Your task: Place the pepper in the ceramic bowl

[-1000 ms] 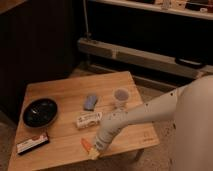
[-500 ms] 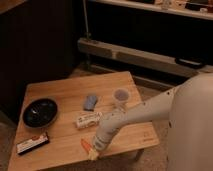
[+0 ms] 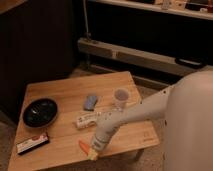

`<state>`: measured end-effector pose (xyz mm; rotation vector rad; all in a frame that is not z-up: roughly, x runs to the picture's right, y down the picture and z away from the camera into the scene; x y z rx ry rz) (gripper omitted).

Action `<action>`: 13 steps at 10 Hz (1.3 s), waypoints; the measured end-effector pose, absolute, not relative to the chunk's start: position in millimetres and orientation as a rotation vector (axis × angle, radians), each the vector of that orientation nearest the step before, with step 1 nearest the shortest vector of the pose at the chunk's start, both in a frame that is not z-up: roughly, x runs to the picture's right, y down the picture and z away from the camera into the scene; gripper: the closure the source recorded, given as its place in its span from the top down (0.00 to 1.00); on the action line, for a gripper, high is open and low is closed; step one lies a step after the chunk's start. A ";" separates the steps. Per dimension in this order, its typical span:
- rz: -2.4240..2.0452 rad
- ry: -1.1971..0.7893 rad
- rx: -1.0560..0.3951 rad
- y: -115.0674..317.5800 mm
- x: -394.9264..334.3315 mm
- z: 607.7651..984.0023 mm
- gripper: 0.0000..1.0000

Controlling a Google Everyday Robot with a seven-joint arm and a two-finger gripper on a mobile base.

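Note:
The pepper [image 3: 83,146], small and orange-red, lies near the front edge of the wooden table [image 3: 70,89]. My gripper [image 3: 94,150] hangs at the end of the white arm, right against the pepper's right side and low over the table edge. The ceramic bowl [image 3: 40,111], black, glossy and empty, sits at the table's left side, well to the left of and behind the gripper.
A white labelled bottle [image 3: 87,119] lies just behind the gripper. A small white cup [image 3: 120,96] and a blue object [image 3: 90,102] stand further back. A flat red-and-white packet [image 3: 32,143] lies at the front left. Dark shelving rises behind the table.

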<state>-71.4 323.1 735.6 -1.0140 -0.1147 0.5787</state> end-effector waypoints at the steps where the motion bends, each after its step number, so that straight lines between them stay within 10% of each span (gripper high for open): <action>1: 0.575 -0.110 -1.016 323.5 -71.9 735.7 0.09; 7: 0.613 -0.165 -1.026 306.0 -65.5 738.5 0.00; 13: 0.689 -0.358 -0.929 184.9 -63.9 749.1 0.00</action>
